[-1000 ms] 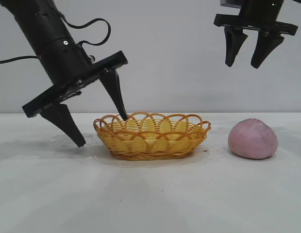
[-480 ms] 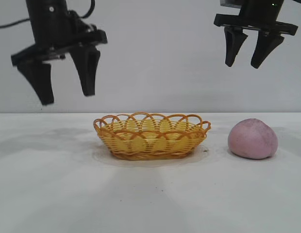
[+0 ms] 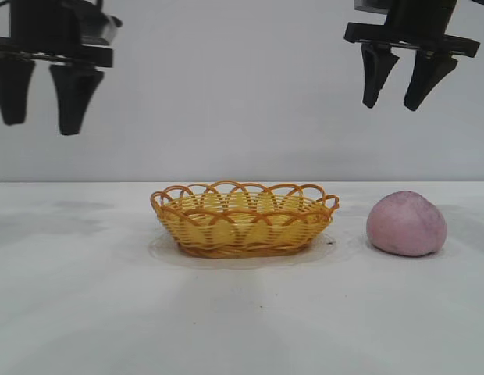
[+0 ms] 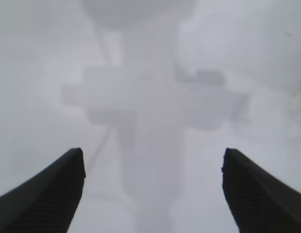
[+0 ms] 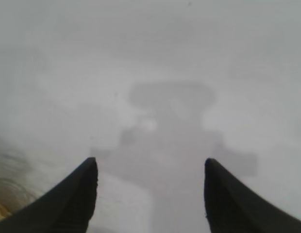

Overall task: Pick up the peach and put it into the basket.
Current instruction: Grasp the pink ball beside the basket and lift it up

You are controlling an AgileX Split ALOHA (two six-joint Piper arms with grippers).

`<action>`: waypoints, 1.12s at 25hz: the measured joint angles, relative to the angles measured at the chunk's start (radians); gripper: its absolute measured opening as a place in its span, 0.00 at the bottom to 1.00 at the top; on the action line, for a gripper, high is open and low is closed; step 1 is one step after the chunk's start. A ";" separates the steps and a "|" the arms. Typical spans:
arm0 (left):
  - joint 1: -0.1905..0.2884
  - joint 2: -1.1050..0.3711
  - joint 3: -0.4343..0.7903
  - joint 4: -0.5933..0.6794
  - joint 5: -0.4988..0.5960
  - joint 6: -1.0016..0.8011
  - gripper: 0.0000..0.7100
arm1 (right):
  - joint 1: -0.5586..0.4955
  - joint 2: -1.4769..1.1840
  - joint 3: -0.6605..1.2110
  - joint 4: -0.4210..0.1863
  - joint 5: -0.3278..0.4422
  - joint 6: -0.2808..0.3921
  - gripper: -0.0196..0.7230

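From the outside view, nothing of the job is done yet: the peach (image 3: 406, 223) sits on the worktop (image 3: 242, 312) at the lower right of the frame, well apart from the basket (image 3: 243, 218), which stands empty near the middle. I judge I am drawing my left claw back from the basket, the reach for the peach not begun. My right claw (image 3: 396, 78) hangs at the upper right, high above the peach in the frame, pointing steeply down with its jaws apart and nothing between them. My left claw (image 3: 40, 90) hangs at the upper left edge, also pointing down, jaws spread and empty, well clear of the basket. The right claw is the nearer one, so I reckon the next move is its: shift until it is over the peach, drop with the jaws straddling that rounded lump, close on it, then lift and carry it across to the basket.

From my left wrist, both fingers (image 4: 48, 194) show dark at the bottom corners, wide apart, with only bare worktop and my own shadow between them.

From my right wrist, the fingers (image 5: 68, 199) again stand apart over bare worktop and shadow; neither peach nor basket can be made out with any certainty here
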 joint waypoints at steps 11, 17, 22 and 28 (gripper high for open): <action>0.190 -0.134 0.022 -0.037 0.003 0.047 0.73 | 0.000 0.000 0.000 0.000 0.015 0.000 0.58; 0.206 -0.335 0.207 -0.045 0.004 0.056 0.73 | 0.000 0.000 0.000 0.000 0.015 0.000 0.58; 0.206 -0.542 0.394 -0.086 0.006 0.056 0.73 | 0.000 0.000 0.000 -0.007 0.015 0.000 0.58; 0.206 -0.801 0.649 -0.090 0.009 0.055 0.73 | 0.000 0.000 0.000 -0.007 0.019 0.000 0.58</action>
